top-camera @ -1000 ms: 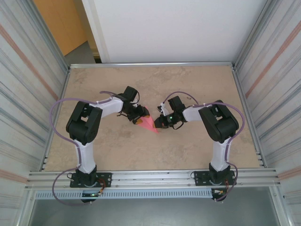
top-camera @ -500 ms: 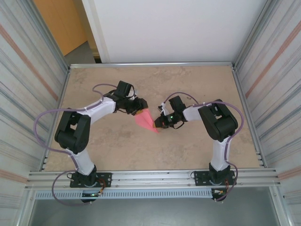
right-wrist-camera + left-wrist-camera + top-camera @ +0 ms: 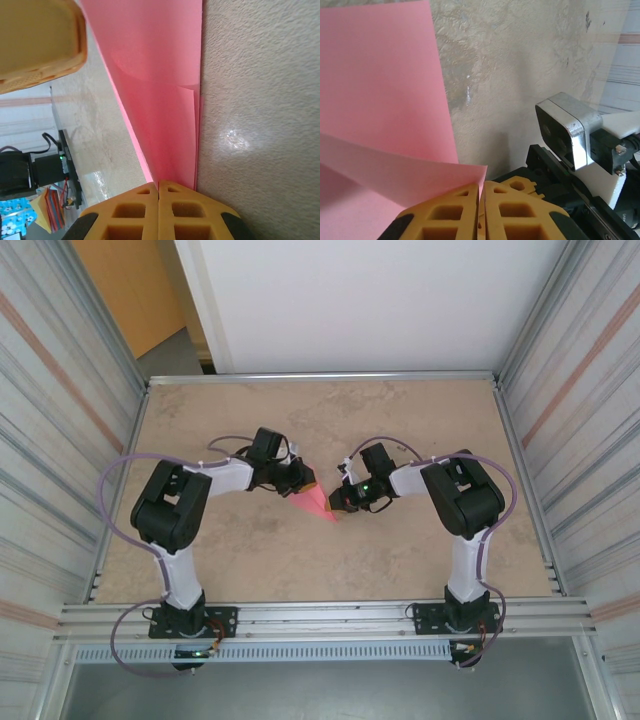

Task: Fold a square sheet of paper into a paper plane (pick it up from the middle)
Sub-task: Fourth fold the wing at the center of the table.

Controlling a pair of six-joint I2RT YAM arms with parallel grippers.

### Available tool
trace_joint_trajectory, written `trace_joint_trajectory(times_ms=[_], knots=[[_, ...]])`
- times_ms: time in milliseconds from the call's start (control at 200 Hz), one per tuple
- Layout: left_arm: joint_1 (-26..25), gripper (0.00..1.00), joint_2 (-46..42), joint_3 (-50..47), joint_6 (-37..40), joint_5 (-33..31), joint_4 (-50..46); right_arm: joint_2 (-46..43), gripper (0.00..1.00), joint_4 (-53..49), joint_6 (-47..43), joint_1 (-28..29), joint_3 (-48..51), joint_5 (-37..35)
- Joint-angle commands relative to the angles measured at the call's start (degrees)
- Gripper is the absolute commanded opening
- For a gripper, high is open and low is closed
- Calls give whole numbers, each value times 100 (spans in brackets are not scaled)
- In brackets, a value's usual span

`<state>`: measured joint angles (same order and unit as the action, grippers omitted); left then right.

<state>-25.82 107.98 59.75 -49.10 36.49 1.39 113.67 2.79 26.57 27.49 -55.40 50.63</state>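
The pink paper (image 3: 318,505) lies on the bench (image 3: 420,420) as a narrow creased wedge, strung between the 2 arms. Its long axis runs on a slant from its wide end, far and left, to its point, near and right. The left arm (image 3: 232,476) meets the paper at the wide end; its jaws are closed pad to pad (image 3: 451,212), with the corner of a lifted flap caught in the seam between them. The right arm (image 3: 412,480) meets it near the point, on the paper's right edge; its jaws are also pressed together (image 3: 131,215), pinching the layered edge where it enters them. Both arms are equally near, 1 at each end of the axis. Any coming crease probably depends on that lifted flap lying down along the axis towards the point, not across it.
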Motion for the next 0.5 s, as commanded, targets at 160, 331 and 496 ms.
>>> trace_joint_trajectory(times_ms=[160,331,496], knots=[[58,8,202,-41,-2,77,135,218,8,-163,93,-33,-120,-69],[78,7,273,-37,62,42,56,252,11,-241,103,-35,-160,-85],[78,6,374,9,116,35,13,247,16,-355,103,-37,-189,-142]])
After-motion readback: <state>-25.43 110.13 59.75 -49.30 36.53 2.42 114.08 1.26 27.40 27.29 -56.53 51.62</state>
